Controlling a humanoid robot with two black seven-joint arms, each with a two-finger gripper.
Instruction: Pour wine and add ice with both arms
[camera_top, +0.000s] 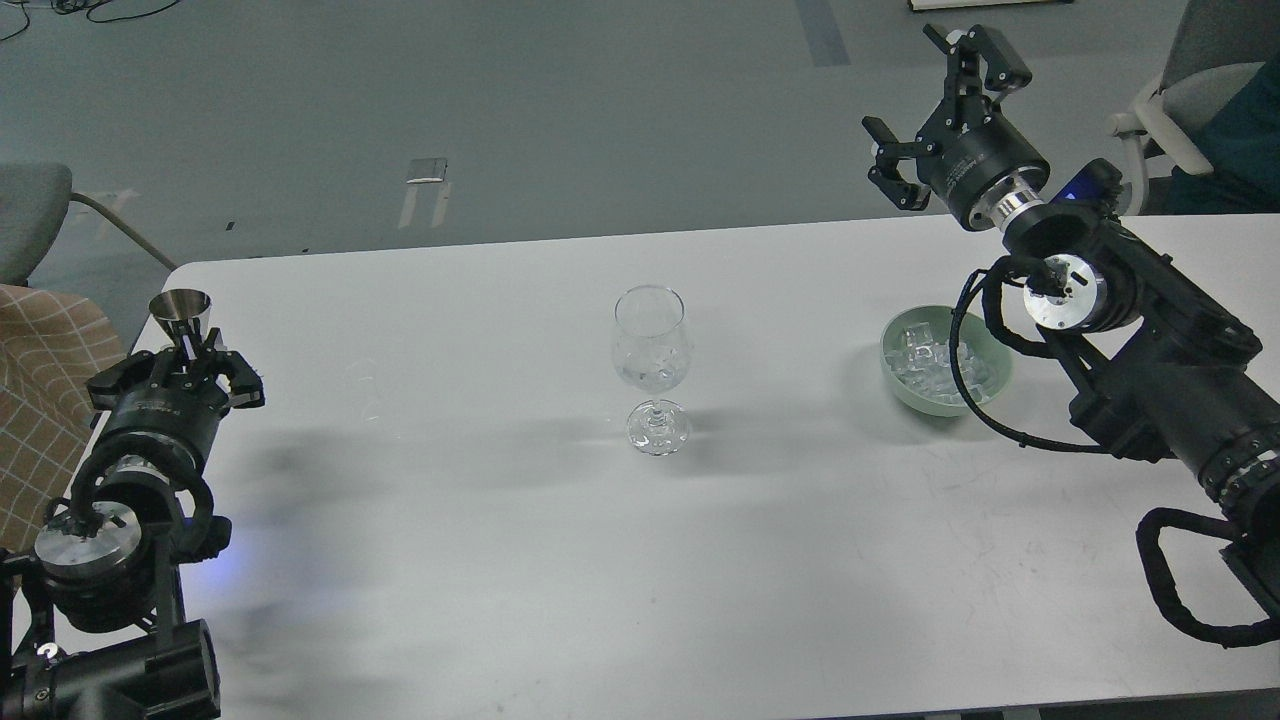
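A clear stemmed wine glass (652, 350) stands upright at the table's middle, with something clear and glinting low in its bowl. The ice (935, 362) lies as several clear cubes in a pale green bowl (990, 385) at the right. My left gripper (188, 352) is at the table's left edge, shut on the stem of a small steel cone cup (181, 306) held upright; its contents are hidden. My right gripper (928, 105) hangs open and empty, high behind the bowl over the table's far edge. No wine shows.
The white table (500, 560) spreads wide around the glass. A chair with a tan checked cloth (40, 400) stands left of the table. Another chair (1180, 100) is at the back right. My right arm's black cable (975, 400) loops over the bowl's near rim.
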